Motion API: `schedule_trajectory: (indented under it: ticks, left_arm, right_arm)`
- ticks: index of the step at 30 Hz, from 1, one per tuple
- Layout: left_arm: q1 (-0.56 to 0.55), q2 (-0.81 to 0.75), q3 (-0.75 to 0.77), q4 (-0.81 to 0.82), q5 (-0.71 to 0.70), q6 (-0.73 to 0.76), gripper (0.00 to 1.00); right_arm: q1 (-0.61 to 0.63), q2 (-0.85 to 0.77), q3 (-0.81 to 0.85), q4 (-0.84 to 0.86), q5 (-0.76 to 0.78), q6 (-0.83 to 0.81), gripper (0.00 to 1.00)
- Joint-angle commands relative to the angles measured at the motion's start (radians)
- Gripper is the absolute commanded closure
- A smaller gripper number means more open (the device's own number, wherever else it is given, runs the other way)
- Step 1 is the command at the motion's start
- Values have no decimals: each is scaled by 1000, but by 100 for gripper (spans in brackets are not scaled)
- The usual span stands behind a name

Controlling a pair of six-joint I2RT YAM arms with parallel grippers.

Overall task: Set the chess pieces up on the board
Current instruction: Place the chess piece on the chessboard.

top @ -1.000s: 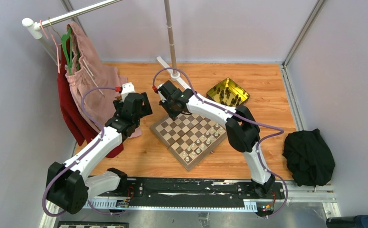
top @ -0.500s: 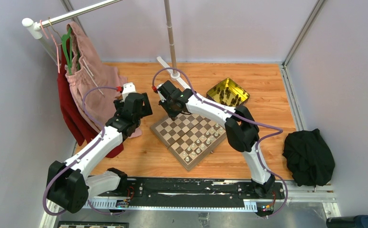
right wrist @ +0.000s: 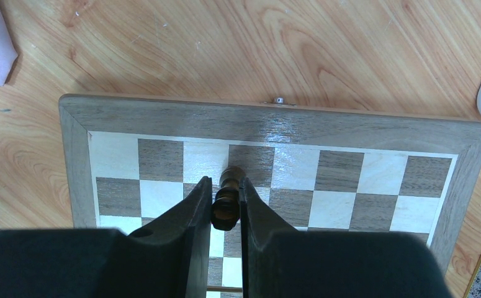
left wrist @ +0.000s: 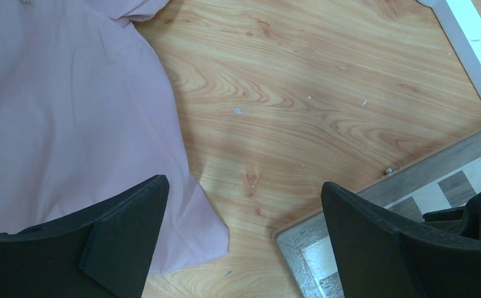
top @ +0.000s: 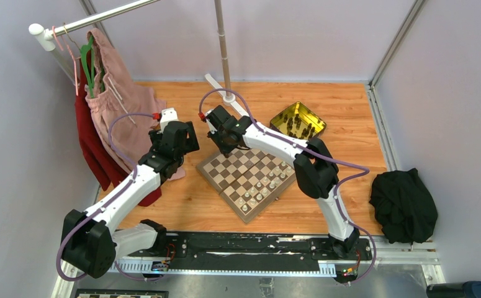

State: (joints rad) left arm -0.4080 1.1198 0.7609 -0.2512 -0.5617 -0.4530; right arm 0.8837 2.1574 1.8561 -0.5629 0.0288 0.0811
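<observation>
Top external view, item by item, as I read it from the console.

1. Right gripper: fingers narrowed onto a small dark brown turned-wood chessman, clamped between both pads. It hangs over the far edge rows of the flat wooden chessboard with brown and cream checks, its head over a dark square in the outermost row. I cannot tell whether its base touches the wood.
2. Left gripper: fingers wide apart, nothing between them, parked over the pale wooden table just beside the board's corner and the edge of a dusty-pink cloth garment.
3. Pale cream chessmen: standing in the rows at the board's near-right side.
4. Yellow-gold square tin: close beside the board at the far right, dark chessmen inside.

Change over the last second: almost none. The right arm has shifted only a little above that far corner, and its grip has not altered; the left arm has stayed put. I take this as the settling phase of one placement, not a carry.

Meaning for the task: the two far rows seen from the right wrist are otherwise bare, so the dark side is only beginning. My judgement is that the next need is a straight descent and a clean release, so the chessman stands upright.
</observation>
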Motion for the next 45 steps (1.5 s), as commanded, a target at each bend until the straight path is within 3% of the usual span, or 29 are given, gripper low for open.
schedule_trajectory:
  ticks: [1, 30, 38, 45]
  left_arm:
    - [5, 10, 14, 1, -17, 4, 0]
    - [5, 29, 15, 4, -14, -3, 0]
    - [5, 45, 22, 9, -7, -6, 0]
    - [5, 57, 38, 6, -6, -4, 0]
  right_arm:
    - [1, 15, 17, -28, 13, -6, 100]
    - [-42, 47, 24, -19, -13, 6, 99]
    - [-43, 42, 23, -20, -50, -4, 77]
    - [-42, 38, 46, -20, -50, -18, 67]
